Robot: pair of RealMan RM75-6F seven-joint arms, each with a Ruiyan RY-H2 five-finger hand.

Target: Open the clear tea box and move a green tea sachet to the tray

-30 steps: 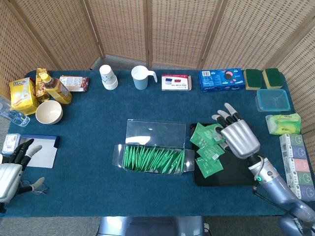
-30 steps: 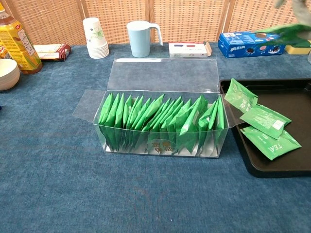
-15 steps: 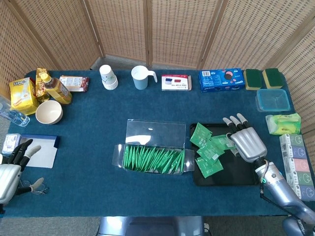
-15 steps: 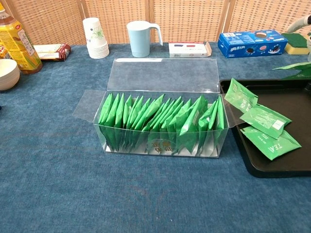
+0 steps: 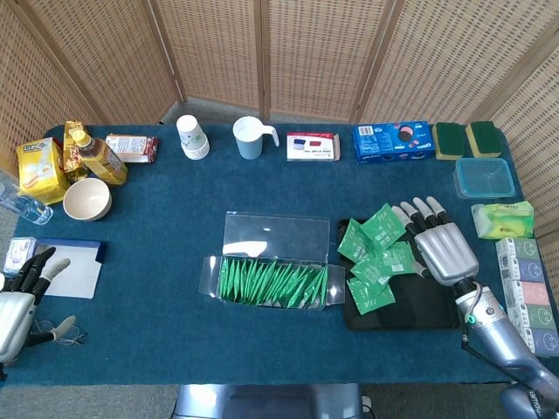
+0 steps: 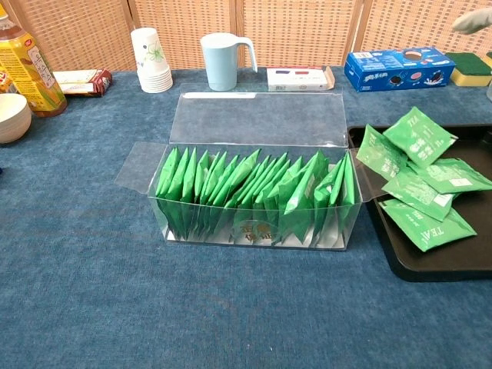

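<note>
The clear tea box stands mid-table with its lid folded back. A row of green sachets stands upright inside. To its right lies the black tray with several green sachets on it. One sachet leans tilted at the tray's back edge. Another sachet lies flat beside it. My right hand hovers over the tray's right part with fingers spread, holding nothing. My left hand hovers over the table's near left edge, fingers apart and empty.
Along the back stand paper cups, a blue mug, a blue cookie box and sponges. A plastic tub, wipes and boxes line the right edge. A bowl and bottle sit far left.
The right hand carried green sachets down over the tray and let them go. They now lie on the tray, and the hand has shifted slightly right. The left hand stayed put.
</note>
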